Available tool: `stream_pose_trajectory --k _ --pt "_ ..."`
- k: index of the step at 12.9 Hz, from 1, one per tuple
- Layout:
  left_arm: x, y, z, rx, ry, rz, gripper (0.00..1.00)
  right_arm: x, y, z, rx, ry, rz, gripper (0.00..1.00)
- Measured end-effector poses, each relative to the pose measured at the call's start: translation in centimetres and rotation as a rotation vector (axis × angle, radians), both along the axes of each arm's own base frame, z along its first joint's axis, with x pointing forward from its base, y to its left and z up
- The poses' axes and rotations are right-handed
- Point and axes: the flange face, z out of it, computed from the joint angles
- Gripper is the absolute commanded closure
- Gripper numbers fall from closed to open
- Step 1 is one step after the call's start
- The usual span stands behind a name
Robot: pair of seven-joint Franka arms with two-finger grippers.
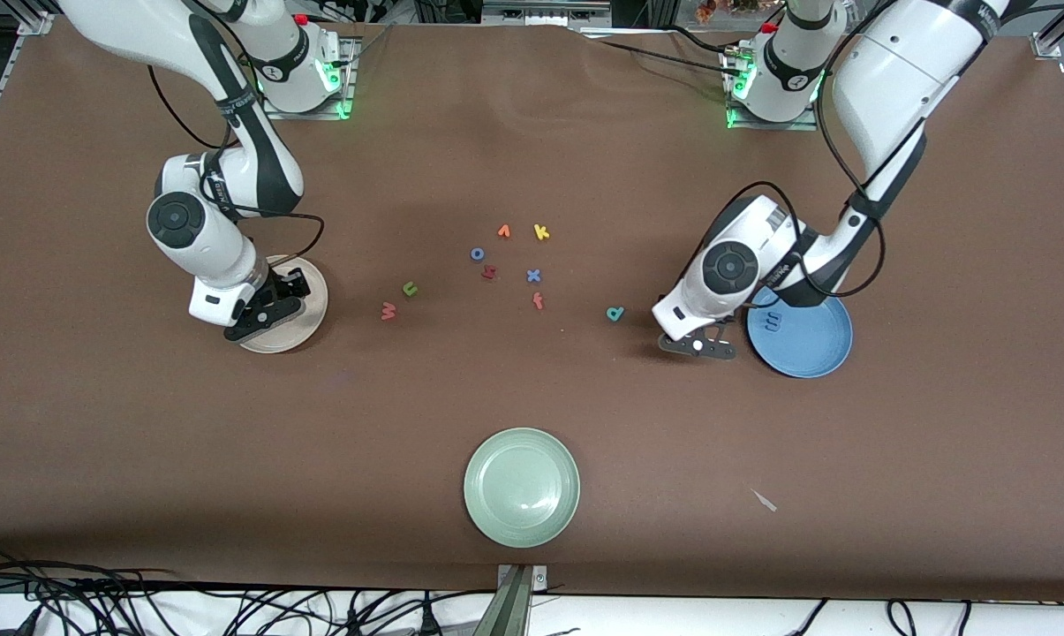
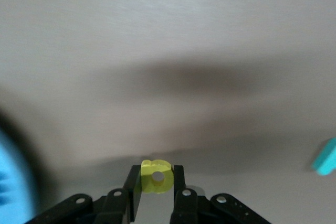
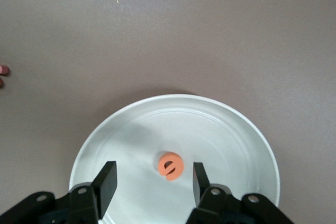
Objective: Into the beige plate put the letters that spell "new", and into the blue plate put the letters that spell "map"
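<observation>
The left gripper (image 2: 156, 188) is pinching the yellow a (image 2: 156, 177) just beside the blue plate (image 1: 810, 349), where the blue m (image 1: 769, 320) is lying. The right gripper (image 3: 153, 178) is hanging with fingers wide over the orange e (image 3: 170, 166) in the beige plate (image 3: 231, 129).

Pale green plate (image 1: 521, 487) near the front edge of the brown table (image 1: 143, 459), well apart from everything else. Cluster of small foam letters mid-table: orange v (image 1: 503, 231) and yellow k (image 1: 541, 232) farthest from the camera, side by side. Blue o (image 1: 477, 253) just nearer, dark red letter (image 1: 489, 273) nearer again. Blue x (image 1: 533, 276) beside it; red f (image 1: 538, 301) nearest. Small pale scrap (image 1: 765, 501) toward the left arm's end.
</observation>
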Motion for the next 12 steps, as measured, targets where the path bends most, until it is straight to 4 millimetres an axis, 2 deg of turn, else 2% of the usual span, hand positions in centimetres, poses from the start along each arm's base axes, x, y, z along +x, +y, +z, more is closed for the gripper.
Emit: stream_pose_trajectory --k 1,3,5,6,7,9,10,11,12 --pt "1.0 1.4 0.8 0.018 0.032 -0.037 0.99 -0.1 0.7 -0.1 0.004 0.000 -0.022 0.33" --pt "2.5 5.5 1.8 0.032 0.107 -0.116 0.98 -0.4 4.1 -0.2 0.026 -0.004 -0.084 0.33" --pt "3.3 10.5 1.7 0.010 0.168 -0.190 0.84 -0.4 8.4 0.1 0.055 -0.015 -0.152 0.33" --pt "3.5 12.6 1.5 -0.008 0.191 -0.228 0.52 -0.5 10.0 -0.1 0.066 -0.013 -0.176 0.33" --pt "3.7 14.6 1.2 -0.024 0.210 -0.260 0.01 -0.7 11.2 -0.6 0.073 -0.006 -0.197 0.34" --pt "3.8 16.6 0.6 -0.044 0.228 -0.277 0.00 -1.0 12.8 -2.3 0.095 -0.007 -0.234 0.34" --pt "3.9 16.2 0.8 -0.051 0.222 -0.264 0.00 -1.1 13.6 -3.6 0.109 -0.009 -0.246 0.35" --pt "4.1 14.9 1.5 -0.064 0.205 -0.231 0.00 -1.1 14.3 -4.7 0.117 -0.007 -0.248 0.35" --pt "4.3 12.6 2.5 -0.070 0.180 -0.185 0.00 -1.0 14.8 -5.5 0.121 -0.005 -0.258 0.35"
